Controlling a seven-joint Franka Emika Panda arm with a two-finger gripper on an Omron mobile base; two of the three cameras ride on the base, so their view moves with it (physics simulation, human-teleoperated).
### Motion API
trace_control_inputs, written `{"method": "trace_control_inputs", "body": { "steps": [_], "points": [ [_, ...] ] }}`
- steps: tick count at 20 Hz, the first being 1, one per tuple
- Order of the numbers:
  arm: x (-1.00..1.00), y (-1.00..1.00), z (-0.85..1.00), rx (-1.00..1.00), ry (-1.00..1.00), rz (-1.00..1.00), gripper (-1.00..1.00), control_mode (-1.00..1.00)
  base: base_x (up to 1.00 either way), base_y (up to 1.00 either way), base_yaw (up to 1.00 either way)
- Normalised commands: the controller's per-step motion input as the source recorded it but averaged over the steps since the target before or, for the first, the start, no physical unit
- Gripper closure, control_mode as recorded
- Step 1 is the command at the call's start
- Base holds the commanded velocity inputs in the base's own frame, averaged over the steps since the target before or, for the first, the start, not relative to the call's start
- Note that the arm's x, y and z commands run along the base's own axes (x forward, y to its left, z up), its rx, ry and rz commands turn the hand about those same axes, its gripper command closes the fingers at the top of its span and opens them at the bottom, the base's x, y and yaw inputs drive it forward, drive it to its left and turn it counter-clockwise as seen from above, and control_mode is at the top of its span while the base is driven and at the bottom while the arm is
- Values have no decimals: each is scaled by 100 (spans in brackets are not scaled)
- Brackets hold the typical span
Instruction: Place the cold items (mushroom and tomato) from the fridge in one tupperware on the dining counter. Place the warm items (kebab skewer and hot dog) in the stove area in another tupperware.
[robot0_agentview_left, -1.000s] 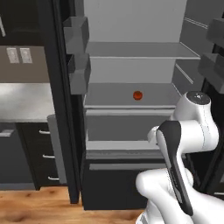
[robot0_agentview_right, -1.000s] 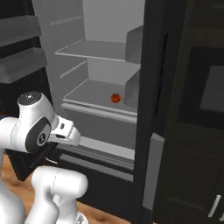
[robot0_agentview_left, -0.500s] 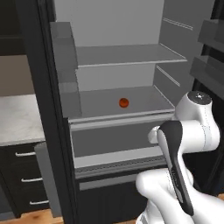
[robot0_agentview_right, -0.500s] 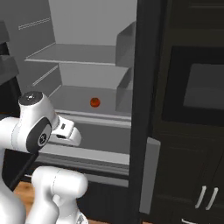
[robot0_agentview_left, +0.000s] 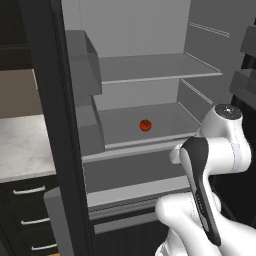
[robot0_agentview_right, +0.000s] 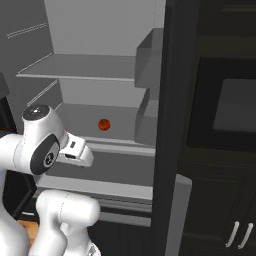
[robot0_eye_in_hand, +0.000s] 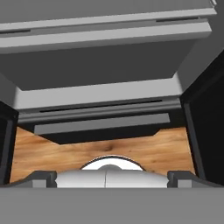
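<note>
Fridge stands open. Tomato (robot0_agentview_left: 145, 125) sits alone on the middle shelf (robot0_agentview_left: 165, 116), roughly centred, set back a little from the front lip. From the right base view the same tomato (robot0_agentview_right: 103, 124) lies just left of the door bins (robot0_agentview_right: 148, 120). No mushroom to be seen on the shelves from these angles; it may be hidden or lower down, cannot tell.

Arm is folded up low in front of the fridge. The hand view looks down at the drawer fronts (robot0_eye_in_hand: 100, 124) and a strip of wood floor (robot0_eye_in_hand: 105, 148) below them. The two dark fingers (robot0_eye_in_hand: 43, 178) sit at the far corners of that view, spread fully apart, with nothing between them.

Risks from here, as judgement:
- Hand points down and away from the tomato. Raising and reorienting it in a tight space could knock the wrist or elbow against the shelf lip or the drawer front.
- Tomato is round and sits on a smooth shelf. A fingertip touching it off-centre would likely roll it toward the back wall or sideways, out of easy reach.
- The upper shelf (robot0_agentview_left: 155, 67) leaves limited height, so a steep top-down approach may strike it.
- Door bins on both sides narrow the entry; a wide swing could clip them.
- Mushroom not located, so the cold pair may stay incomplete.
</note>
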Motion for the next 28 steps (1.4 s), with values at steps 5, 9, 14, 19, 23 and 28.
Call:
{"method": "trace_control_inputs", "body": {
  "steps": [5, 9, 14, 19, 23, 28],
  "points": [
    [42, 15, 18, 0, -13, 0, -100, -100, 0, 0, 0],
    [59, 3, 28, 0, -19, -4, -100, -100, 0, 0, 0],
    [56, 0, 15, 2, -13, -3, -100, -100, 0, 0, 0],
    [58, 4, 16, 1, -5, 0, -100, -100, 0, 0, 0],
    [67, 22, 2, 0, 0, 0, -100, -100, 0, 0, 0],
    [63, 22, -2, -1, 3, 0, -100, -100, 0, 0, 0]
  ]
}}
